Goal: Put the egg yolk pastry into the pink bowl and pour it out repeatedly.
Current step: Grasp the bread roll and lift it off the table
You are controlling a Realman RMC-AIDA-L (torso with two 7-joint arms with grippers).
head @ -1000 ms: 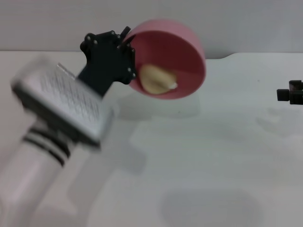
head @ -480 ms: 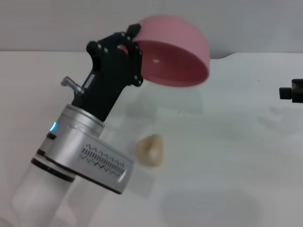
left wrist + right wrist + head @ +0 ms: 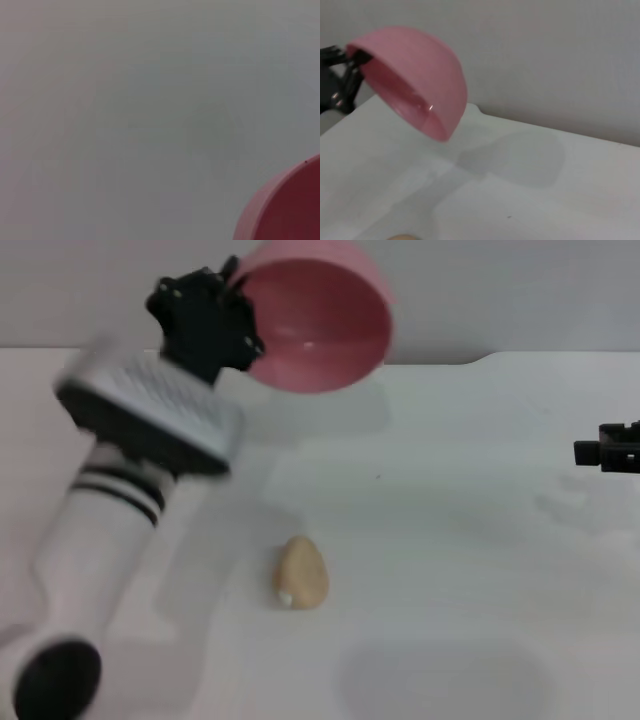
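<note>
Deep glossy pink all over the pink bowl, plain and unmarked, with a small white glint inside and matte black on the left gripper at its rim. Pale tan-yellow on the egg yolk pastry; off-white across the table. Silver and white with black bands on the left arm; black on the right gripper.

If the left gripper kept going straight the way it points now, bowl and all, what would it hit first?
Probably the back wall. The left gripper, shut on the pink bowl, points up and away over the table, with nothing else ahead. Depth is unclear. The egg yolk pastry lies behind that line.
</note>
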